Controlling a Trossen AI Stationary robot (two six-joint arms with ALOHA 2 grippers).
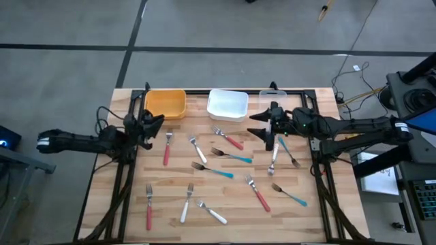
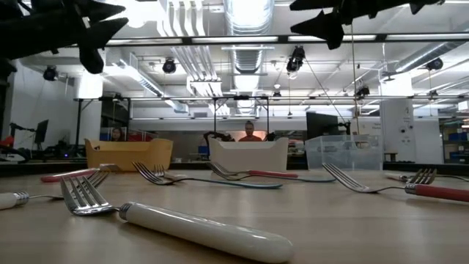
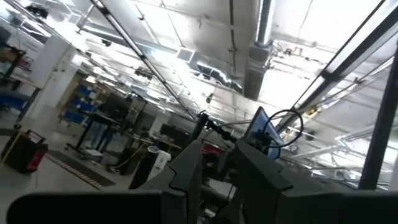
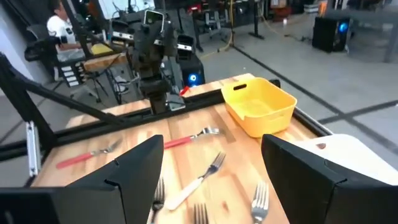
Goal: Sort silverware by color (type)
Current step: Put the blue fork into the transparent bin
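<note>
About a dozen forks with red, white or teal handles lie flat and scattered on the wooden table [image 1: 225, 228]. Among them are a red fork [image 1: 165, 151], a white fork [image 1: 212, 213] and a teal fork [image 1: 232, 156]. My right gripper [image 1: 261, 127] [image 4: 211, 162] hangs wide open above the table. It is in front of the white bin [image 1: 227, 104] and right of a red fork [image 1: 230, 140], and it holds nothing. My left gripper [image 1: 151, 129] [image 3: 217, 180] is raised near the orange bin [image 1: 165, 103] and tipped upward. Its fingers are a narrow gap apart and empty.
Three bins stand along the far edge: the orange bin, the white bin and a clear bin [image 1: 272, 96]. A dark frame rims the table. In the low view, a white fork [image 2: 183, 224] lies closest to the near edge. People sit at desks in the room beyond.
</note>
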